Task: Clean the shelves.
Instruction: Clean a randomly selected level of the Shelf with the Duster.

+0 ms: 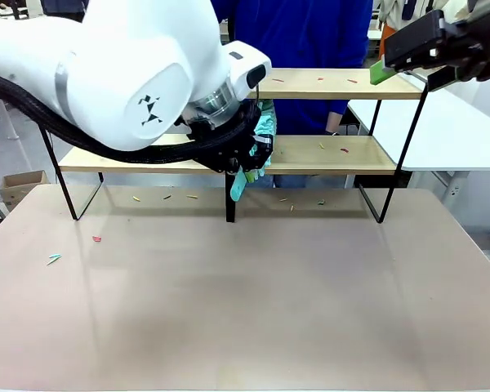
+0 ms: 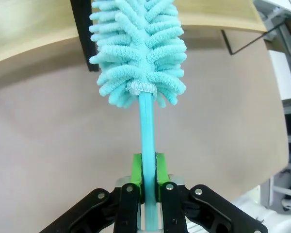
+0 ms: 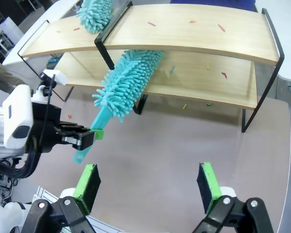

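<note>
The left tool (image 2: 149, 162) pinches the flat plastic handle of a turquoise chenille duster (image 2: 138, 53). Its shaggy head lies between the two pale wooden boards of the black-framed shelves (image 3: 194, 36), beside the centre post. The shelves stand at the far side of the matte surface (image 1: 245, 310). The right tool (image 3: 148, 180) gapes wide above it. Small coloured scraps (image 3: 222, 27) dot the boards.

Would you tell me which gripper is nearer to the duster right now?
Left. The left gripper is shut on the handle of the duster; the right gripper hangs open, apart from it, by the right end of the top shelf.

grey-brown tabletop (image 1: 245, 310), white table (image 1: 449, 131) at right, cardboard box (image 1: 20, 186) on grey floor (image 1: 16, 147)
</note>
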Robot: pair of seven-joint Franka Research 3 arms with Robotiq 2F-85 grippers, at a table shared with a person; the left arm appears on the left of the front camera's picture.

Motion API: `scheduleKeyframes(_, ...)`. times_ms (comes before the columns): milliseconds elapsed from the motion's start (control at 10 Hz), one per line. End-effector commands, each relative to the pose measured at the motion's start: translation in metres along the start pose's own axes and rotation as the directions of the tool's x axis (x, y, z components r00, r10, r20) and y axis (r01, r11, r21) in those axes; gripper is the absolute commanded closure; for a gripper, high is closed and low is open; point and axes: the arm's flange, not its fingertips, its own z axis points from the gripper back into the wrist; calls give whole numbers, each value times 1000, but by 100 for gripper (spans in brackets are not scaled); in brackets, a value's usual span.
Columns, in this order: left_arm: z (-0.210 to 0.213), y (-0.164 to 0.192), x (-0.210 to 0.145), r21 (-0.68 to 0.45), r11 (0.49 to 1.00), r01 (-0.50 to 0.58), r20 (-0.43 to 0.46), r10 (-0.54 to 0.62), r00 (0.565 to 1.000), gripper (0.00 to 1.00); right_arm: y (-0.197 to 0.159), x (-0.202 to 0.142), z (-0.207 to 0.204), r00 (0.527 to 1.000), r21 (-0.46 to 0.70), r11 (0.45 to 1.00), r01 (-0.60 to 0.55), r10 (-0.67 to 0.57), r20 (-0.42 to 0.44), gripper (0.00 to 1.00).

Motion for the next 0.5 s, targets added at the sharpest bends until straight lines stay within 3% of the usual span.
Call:
scheduleKeyframes(0, -19, -22, 25, 30, 999, -39, -2, 40, 999, 87, -1, 0, 0, 1000, 0, 1000, 2, -2, 0, 0)
scheduleKeyframes(200, -39, -27, 44, 24, 996, -90, -22, 91, 996, 87, -1, 0, 0, 1000, 0, 1000, 2, -2, 0, 0)
scheduleKeyframes(400, -62, -28, 56, 33, 993, -110, -110, 113, 987, 87, -1, 0, 0, 1000, 0, 1000, 2, -2, 0, 0)
